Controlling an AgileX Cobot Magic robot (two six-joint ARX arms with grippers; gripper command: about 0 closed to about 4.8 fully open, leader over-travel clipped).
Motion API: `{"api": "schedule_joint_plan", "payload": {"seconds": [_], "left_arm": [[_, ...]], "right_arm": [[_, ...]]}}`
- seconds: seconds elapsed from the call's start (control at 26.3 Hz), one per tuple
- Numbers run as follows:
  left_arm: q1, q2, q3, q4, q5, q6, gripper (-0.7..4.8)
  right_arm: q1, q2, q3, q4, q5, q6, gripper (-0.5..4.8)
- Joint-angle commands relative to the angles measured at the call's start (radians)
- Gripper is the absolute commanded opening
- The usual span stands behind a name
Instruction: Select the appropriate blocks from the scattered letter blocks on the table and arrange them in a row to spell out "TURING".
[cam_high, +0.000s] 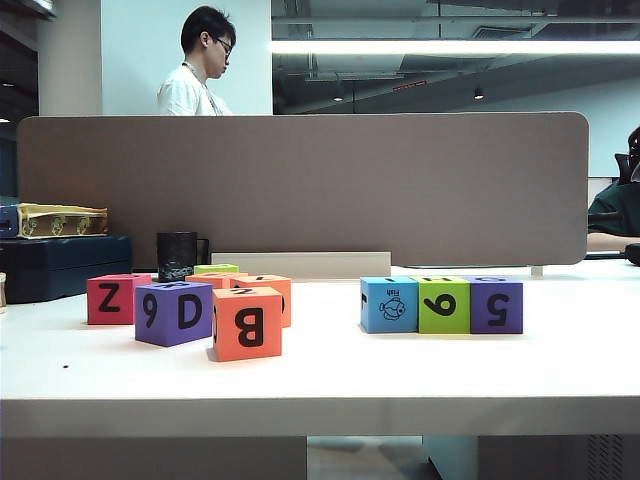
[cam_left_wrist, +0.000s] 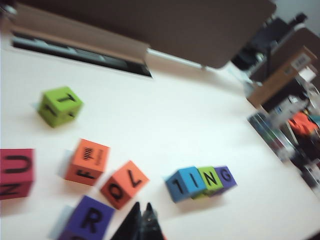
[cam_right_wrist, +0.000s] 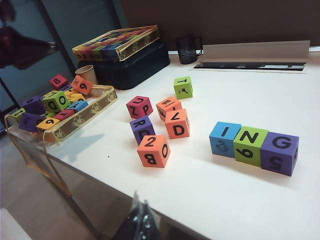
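On the white table (cam_high: 320, 380), a blue I block (cam_right_wrist: 225, 139), a lime green N block (cam_right_wrist: 251, 145) and a purple G block (cam_right_wrist: 279, 152) stand touching in a row (cam_high: 442, 305). To their left lie loose letter blocks: lime green T (cam_left_wrist: 60, 106), red U (cam_left_wrist: 16, 172), purple R (cam_left_wrist: 87, 220) and three orange cubes (cam_right_wrist: 153, 150). My left gripper (cam_left_wrist: 141, 207) hangs shut and empty above the table, to the left of the row. My right gripper (cam_right_wrist: 140, 204) is shut and empty, off the table's front edge. Neither gripper shows in the exterior view.
A shallow tray (cam_right_wrist: 102, 102) with several more blocks sits at the table's left end, beside a paper cup (cam_right_wrist: 86, 74) and a patterned box on a dark case (cam_right_wrist: 117, 42). A black mug (cam_high: 178, 255) and the brown-grey divider (cam_high: 300, 185) stand at the back.
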Motion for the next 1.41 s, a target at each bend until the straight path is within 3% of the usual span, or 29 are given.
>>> {"api": "schedule_joint_plan", "payload": {"seconds": [0.04,0.19,0.3,0.57,1.03,1.18,1.41], "left_arm": [[-0.075,0.066,0.048,-0.006,-0.017,0.039,-0.06],[-0.182,0.164,0.108,-0.002,-0.098,0.096,-0.06],[-0.241,0.231,0.133,0.050,-0.105,0.139,-0.06],[-0.275,0.377,0.243,-0.051,-0.154,0.148,-0.06],[-0.292,0.598,0.435,-0.202,-0.265,0.311,-0.06],[-0.332,0.682,0.511,-0.255,-0.325,0.412,-0.06],[-0.411,0.794,0.586,-0.257,-0.366,0.455,-0.05]], "right_arm": [[0.000,-0.011,0.003,0.016,-0.005,0.003,-0.01],[0.000,-0.011,0.003,0.016,-0.005,0.003,-0.01],[0.000,-0.011,0.003,0.016,-0.005,0.003,-0.01],[0.000,-0.011,0.003,0.015,0.007,0.003,-0.01],[0.000,-0.011,0.002,-0.001,0.065,-0.005,-0.01],[0.000,-0.010,0.002,-0.017,0.085,-0.005,-0.01],[0.000,-0.010,0.001,-0.019,0.085,-0.005,-0.01]]}}
